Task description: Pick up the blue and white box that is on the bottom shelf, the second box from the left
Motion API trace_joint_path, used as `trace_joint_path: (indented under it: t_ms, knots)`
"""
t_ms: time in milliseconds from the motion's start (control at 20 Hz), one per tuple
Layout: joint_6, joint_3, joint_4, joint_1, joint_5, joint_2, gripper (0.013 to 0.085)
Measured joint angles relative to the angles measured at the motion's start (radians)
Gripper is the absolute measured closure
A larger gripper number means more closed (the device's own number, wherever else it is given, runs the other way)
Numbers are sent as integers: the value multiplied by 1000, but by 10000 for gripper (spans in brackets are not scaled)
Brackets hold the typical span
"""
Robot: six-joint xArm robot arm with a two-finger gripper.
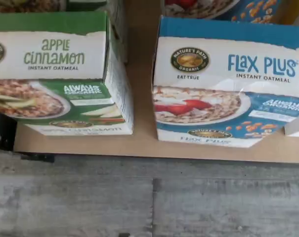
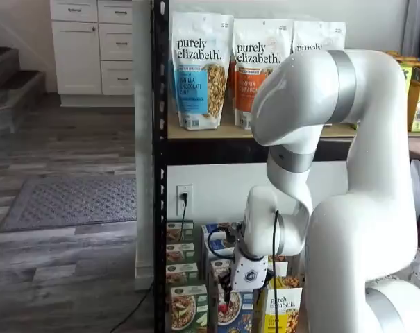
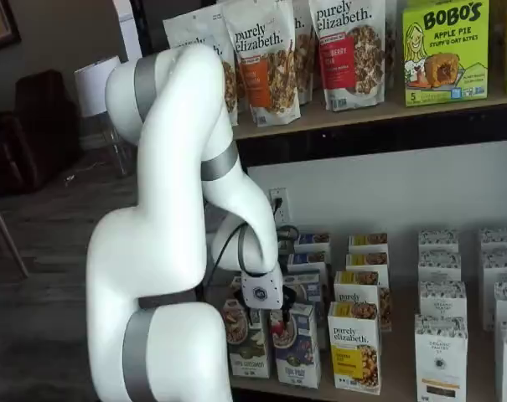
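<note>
Gripper (image 3: 266,316) hovers just above blue and white box (image 3: 296,345), fingers spread wide to straddle it; green box (image 3: 247,339) just beside; bottom shelf (image 1: 139,143) front edge.

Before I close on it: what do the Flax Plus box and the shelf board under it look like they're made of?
Flax Plus box: printed paperboard, it seems, with a slight sheen; folded edges and sharp corners show in the wrist view. Shelf board: plain tan pressed board or wood, matte and unpainted, as far as the look tells.
</note>
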Motion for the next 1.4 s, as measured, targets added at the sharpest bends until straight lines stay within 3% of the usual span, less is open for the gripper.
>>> trace_joint_path:
  t_ms: [500,850,1050,1400]
  knots:
    - [-159,-61,170,13,-33,87,130]
    - [-217,-81,233,18,-43,119,130]
    - [-272,-87,297,28,-44,127,130]
    - [-253,-79,278,27,-52,126,130]
